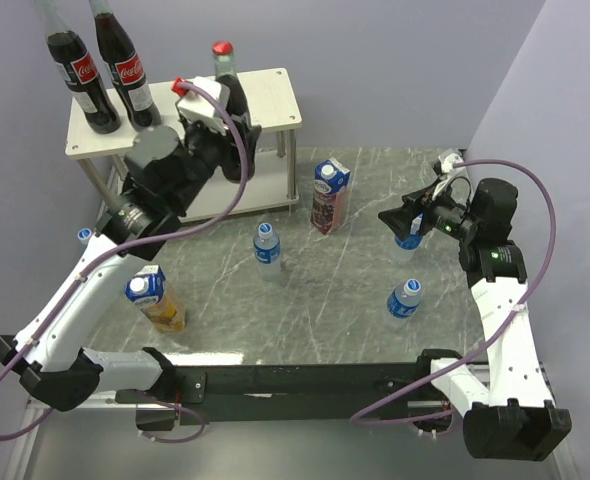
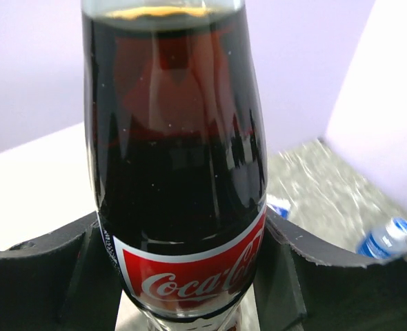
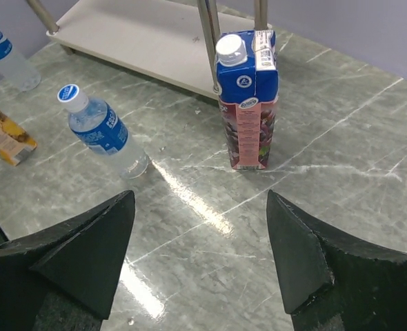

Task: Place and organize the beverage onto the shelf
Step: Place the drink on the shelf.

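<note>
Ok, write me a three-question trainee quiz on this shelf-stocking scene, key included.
1. True or false: the right gripper holds a water bottle.
2. What is clamped in the left gripper? A purple carton; B cola bottle; C water bottle.
3. Fill in: ___ other cola bottles stand ungripped on the top board of the shelf.

Key: 1 false, its jaws stand open with nothing between them; 2 B; 3 two.

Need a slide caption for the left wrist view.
Left gripper holding a cola bottle at the shelf, a water bottle on the table behind.
</note>
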You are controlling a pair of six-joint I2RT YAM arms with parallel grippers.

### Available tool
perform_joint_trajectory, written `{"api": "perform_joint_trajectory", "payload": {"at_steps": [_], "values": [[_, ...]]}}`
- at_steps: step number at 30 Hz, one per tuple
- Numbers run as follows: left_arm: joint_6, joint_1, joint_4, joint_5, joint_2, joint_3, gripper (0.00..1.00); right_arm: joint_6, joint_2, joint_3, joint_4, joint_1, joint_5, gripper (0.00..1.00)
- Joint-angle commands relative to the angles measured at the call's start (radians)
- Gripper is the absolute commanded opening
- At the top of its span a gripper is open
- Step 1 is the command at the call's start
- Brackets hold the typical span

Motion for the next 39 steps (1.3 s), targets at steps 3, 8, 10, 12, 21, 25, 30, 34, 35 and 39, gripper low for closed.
{"api": "perform_joint_trajectory", "payload": {"at_steps": [3, 8, 10, 12, 21, 25, 30, 34, 35, 39], "values": [[0.09, 0.055, 0.154, -0.06, 0.012, 0.146, 0.0, -0.03, 0.003, -0.012, 0.062, 0.001, -0.044, 0.83], [0.091, 0.158, 0.192, -0.04, 0.04, 0.158, 0.0, -0.033, -0.011, -0.022, 0.065, 0.001, -0.056, 0.83], [0.088, 0.193, 0.197, -0.027, 0.061, 0.175, 0.0, -0.034, -0.009, -0.025, 0.068, 0.001, -0.06, 0.83], [0.079, 0.224, 0.2, -0.008, 0.087, 0.192, 0.0, -0.031, -0.006, -0.025, 0.068, 0.001, -0.067, 0.83], [0.055, 0.336, 0.237, 0.043, 0.158, 0.232, 0.01, -0.045, 0.003, -0.023, 0.061, -0.001, -0.076, 0.83], [0.042, 0.369, 0.232, 0.071, 0.178, 0.266, 0.0, -0.045, 0.009, -0.025, 0.059, -0.001, -0.082, 0.83], [0.028, 0.406, 0.242, 0.095, 0.199, 0.284, 0.0, -0.049, 0.02, -0.023, 0.058, 0.001, -0.082, 0.82], [-0.008, 0.44, 0.251, 0.118, 0.221, 0.289, 0.0, -0.051, 0.023, -0.025, 0.055, 0.001, -0.083, 0.82], [-0.011, 0.446, 0.251, 0.124, 0.224, 0.289, 0.0, -0.052, 0.025, -0.025, 0.056, 0.001, -0.082, 0.82], [-0.014, 0.461, 0.31, 0.134, 0.236, 0.276, 0.0, -0.054, 0.029, -0.025, 0.056, 0.001, -0.085, 0.82]]}}
